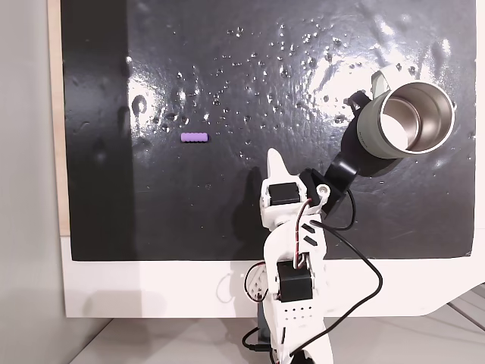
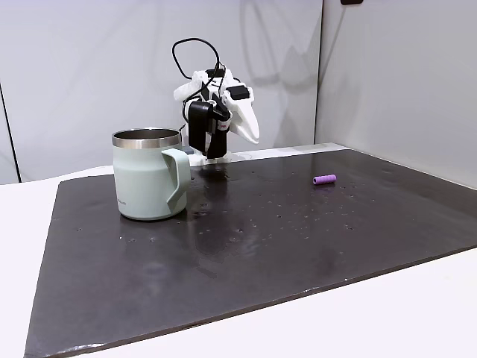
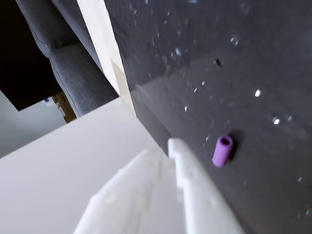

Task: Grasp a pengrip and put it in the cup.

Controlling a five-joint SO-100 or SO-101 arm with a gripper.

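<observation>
The white fingers (image 3: 168,146) are pressed together with no gap between them and nothing in them; in the wrist view their tips point toward the pengrip (image 3: 222,150), which lies just beyond and to the right of them on the dark mat (image 3: 253,58). In a fixed view from above, the fingers (image 1: 274,158) sit above the mat's near middle, well apart from the pengrip (image 1: 194,137) to the left and the cup (image 1: 405,119) at the far right. In the side fixed view the fingers (image 2: 250,134) hang raised over the back of the mat, the pengrip (image 2: 323,180) lies on its side to the right, and the cup (image 2: 149,175) stands upright to the left, handle forward.

The task looks barely begun: the pengrip is not yet grasped and the cup appears empty.

Risks, as I judge them: the pengrip is a tiny round cylinder on a glossy surface, so a closing finger that meets it off-centre could roll it away. The fingers must open before descending, or they will push it instead of straddling it. It looks soft and may squirt out under a hard pinch. The carry crosses most of the mat, so a weak grip could drop it short of the cup.
</observation>
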